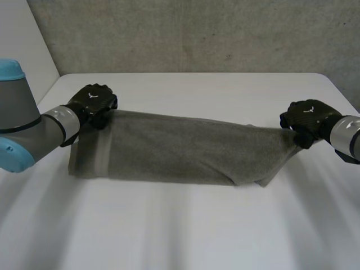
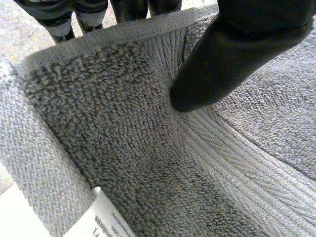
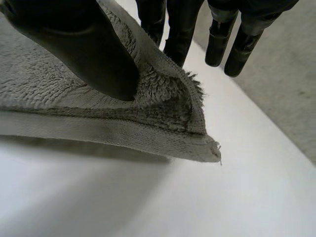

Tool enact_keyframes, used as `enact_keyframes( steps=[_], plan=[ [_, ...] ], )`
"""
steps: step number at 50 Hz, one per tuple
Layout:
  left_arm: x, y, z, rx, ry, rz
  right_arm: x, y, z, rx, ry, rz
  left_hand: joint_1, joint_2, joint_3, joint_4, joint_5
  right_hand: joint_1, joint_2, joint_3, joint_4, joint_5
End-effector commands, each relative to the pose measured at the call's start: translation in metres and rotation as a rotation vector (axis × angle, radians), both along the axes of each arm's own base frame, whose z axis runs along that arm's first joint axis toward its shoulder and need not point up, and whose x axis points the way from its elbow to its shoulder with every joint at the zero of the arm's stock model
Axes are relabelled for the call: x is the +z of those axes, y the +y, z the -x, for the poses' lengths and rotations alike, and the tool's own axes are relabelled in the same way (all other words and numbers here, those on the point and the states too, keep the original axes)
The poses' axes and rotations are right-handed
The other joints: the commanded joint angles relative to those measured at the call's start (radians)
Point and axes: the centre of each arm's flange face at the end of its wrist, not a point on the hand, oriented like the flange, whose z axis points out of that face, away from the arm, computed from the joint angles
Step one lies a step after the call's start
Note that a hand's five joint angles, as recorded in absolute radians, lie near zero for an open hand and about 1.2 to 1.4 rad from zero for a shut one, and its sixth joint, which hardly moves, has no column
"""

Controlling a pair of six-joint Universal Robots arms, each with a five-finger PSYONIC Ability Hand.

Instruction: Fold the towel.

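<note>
A grey towel (image 1: 180, 149) lies stretched across the white table (image 1: 197, 225), folded lengthwise into a long band. My left hand (image 1: 93, 103) is shut on its far left corner. In the left wrist view the thumb (image 2: 222, 59) presses the terry cloth (image 2: 123, 138) against the fingers (image 2: 64, 19) behind the hem. My right hand (image 1: 306, 120) is shut on the far right corner, which is lifted and pulled taut. In the right wrist view its thumb (image 3: 89, 54) pinches the towel corner (image 3: 182, 113) against the fingers (image 3: 173, 24) just above the table.
A white label (image 2: 106, 219) is sewn to the towel near my left hand. A grey concrete wall (image 1: 191, 34) stands behind the table's far edge. Bare table surface (image 3: 197, 197) stretches in front of the towel.
</note>
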Motion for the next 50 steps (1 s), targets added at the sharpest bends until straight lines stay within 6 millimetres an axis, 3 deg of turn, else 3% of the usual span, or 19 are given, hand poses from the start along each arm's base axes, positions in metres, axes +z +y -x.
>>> enact_keyframes(
  steps=[1,10,19,26,37,50],
  plan=[
    [-0.002,0.006,-0.001,0.001,-0.003,-0.02,0.031,-0.005,-0.002,-0.052,-0.121,0.126,0.117,0.05,-0.051,-0.059,0.07,0.103,0.103,-0.043,-0.076,0.069],
    [0.02,0.037,-0.019,0.039,0.009,-0.033,0.037,0.012,-0.002,-0.053,-0.149,0.047,0.117,0.05,-0.051,-0.059,0.07,0.103,0.103,-0.043,-0.076,0.069],
    [0.029,0.049,-0.032,0.079,0.042,-0.046,0.019,0.014,-0.01,-0.034,-0.217,-0.049,0.117,0.05,-0.051,-0.059,0.07,0.103,0.103,-0.043,-0.076,0.069],
    [0.019,0.047,-0.044,0.118,0.042,-0.084,-0.017,0.014,-0.017,-0.019,-0.269,-0.14,0.117,0.05,-0.051,-0.059,0.07,-0.019,-0.019,-0.043,-0.076,-0.053],
    [0.009,0.04,-0.052,0.143,0.039,-0.106,-0.035,0.005,-0.016,-0.036,-0.318,-0.123,0.117,0.05,-0.051,-0.059,0.07,-0.031,-0.031,-0.043,-0.076,-0.065],
    [0.014,0.031,-0.058,0.183,0.038,-0.068,-0.031,0.008,-0.012,-0.038,-0.311,-0.107,0.117,0.05,-0.051,-0.059,0.07,-0.773,-0.773,-0.043,-0.076,-0.807]
  ],
)
